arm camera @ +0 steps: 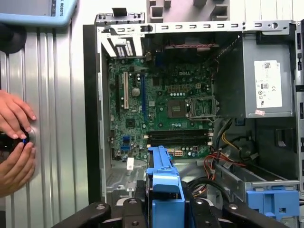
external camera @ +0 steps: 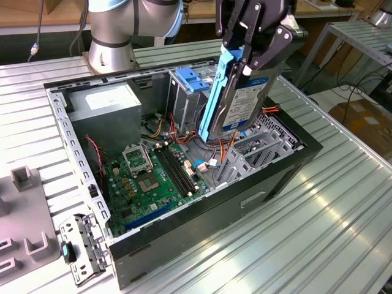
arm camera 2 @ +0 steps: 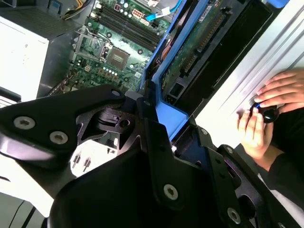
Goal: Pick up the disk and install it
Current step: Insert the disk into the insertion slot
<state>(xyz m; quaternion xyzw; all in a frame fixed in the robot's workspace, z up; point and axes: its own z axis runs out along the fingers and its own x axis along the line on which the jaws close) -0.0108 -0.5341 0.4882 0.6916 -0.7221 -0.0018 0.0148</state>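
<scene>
The gripper (external camera: 248, 54) is clamped tight on the upper end of the disk (external camera: 245, 101), which hangs nearly upright over the open computer case (external camera: 245, 197), lower end dipping inside, at about two o'clock from the motherboard (external camera: 144, 180) in the exterior view.

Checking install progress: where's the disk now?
The disk hangs upright in the gripper over the open case, on the exterior view's right of the motherboard.
</scene>
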